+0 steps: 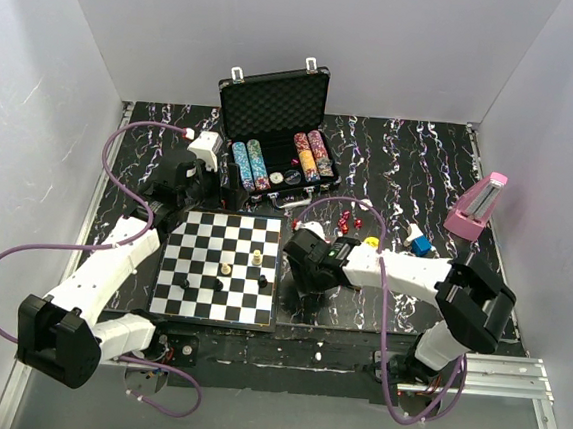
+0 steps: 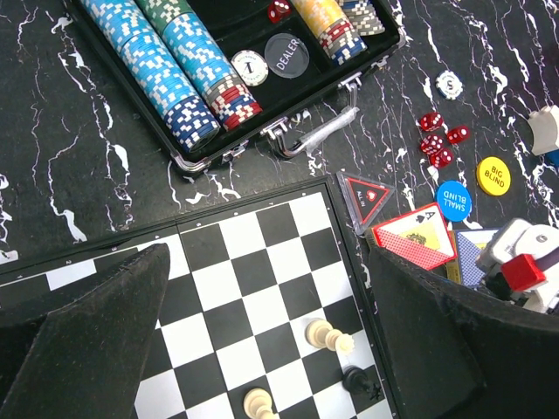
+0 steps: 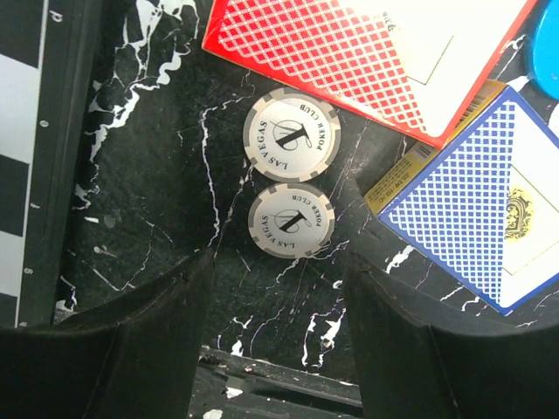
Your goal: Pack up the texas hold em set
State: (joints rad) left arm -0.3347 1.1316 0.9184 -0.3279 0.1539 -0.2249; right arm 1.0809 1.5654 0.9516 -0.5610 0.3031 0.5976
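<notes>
So the chessboard is lying flat on my black marbled tabletop with only a handful of pieces on it. Two pale pieces stand close together near the board's middle. Three dark ones are strung out in a loose line just toward the board's near edge. Way off to the board's right, well apart from it, a pink metronome stands upright. A small blue block sits between the board and the metronome.

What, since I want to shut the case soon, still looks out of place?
Set pieces lie loose on the table outside the open briefcase: red dice, two blind buttons, a red deck, a blue deck and two grey chips beside the chessboard.
</notes>
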